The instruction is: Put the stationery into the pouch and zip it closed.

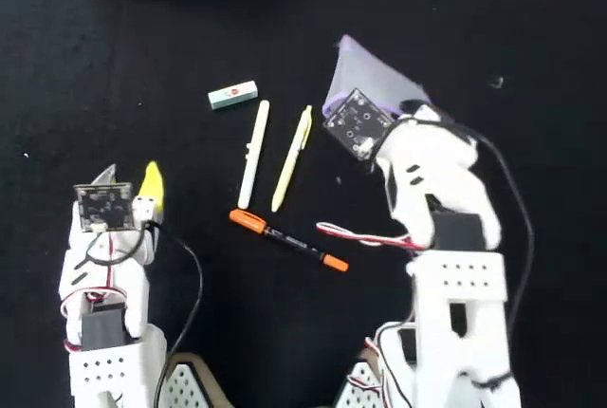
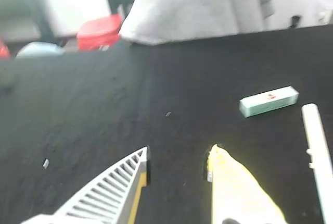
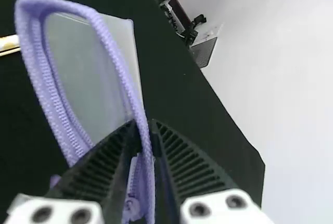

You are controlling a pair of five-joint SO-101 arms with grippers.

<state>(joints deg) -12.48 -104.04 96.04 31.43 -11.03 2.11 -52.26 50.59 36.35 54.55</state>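
Judging from how things lie, I am at the very start of the loading step. My right gripper (image 3: 143,130) is clamped on the zipper edge of the lilac pouch (image 1: 365,71), pinching the purple tape between its jaws and seemingly holding that edge up off the black table (image 1: 114,57) so the mouth gapes. I can see nothing inside the pouch, and all the stationery lies on the table between the two arms. The green eraser (image 2: 269,100) sits farthest from the arm bases. The white pen (image 1: 253,152) and the yellow pen (image 1: 292,157) lie side by side nearer in, the yellow one closer to the pouch. The black marker with orange ends (image 1: 289,239) lies crosswise nearest the bases. My left gripper (image 2: 179,151) hangs low over bare table to the left of the pens, jaws partly open with nothing between them. The next move, as I read it, falls to the left arm: go to one piece, probably the black marker with orange ends, close across its barrel and carry it to the pouch's mouth. The right arm must hold the opening steady, and the marker should enter end first or it may catch on the zipper.
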